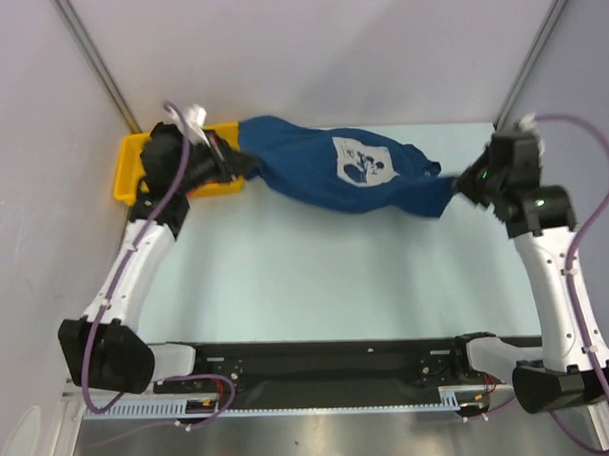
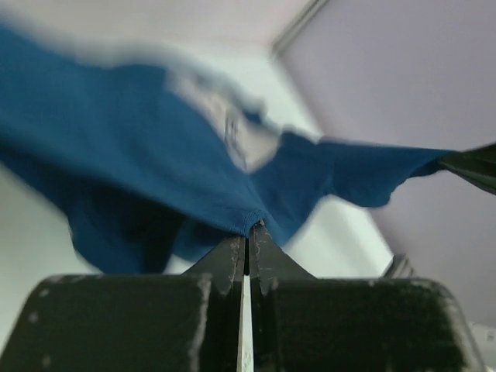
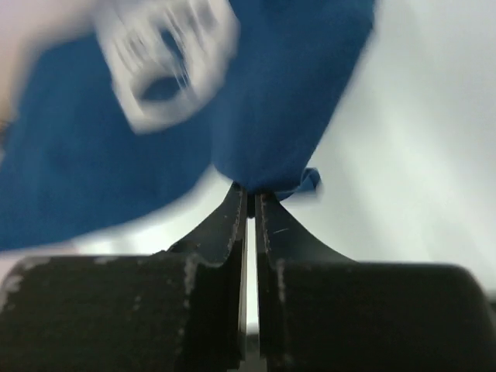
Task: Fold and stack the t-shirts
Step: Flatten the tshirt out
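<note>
The navy blue t-shirt (image 1: 343,177) hangs stretched in a long band between the two arms. One end is right beside the yellow tray (image 1: 130,166) and the other is well away from the tray, out to its right. The left fingers (image 2: 231,260) are clenched on a bunched edge of the cloth by the tray's right end, with only a thin slit showing between them. The right fingers (image 3: 232,217) are pressed together in the same way, pinching a small fold at the shirt's end farthest from the tray. The white print (image 1: 362,161) faces up, about midway along the band. The middle of the shirt sags toward the pale bench (image 1: 317,288) on which the tray sits; whether it touches the surface cannot be told.
</note>
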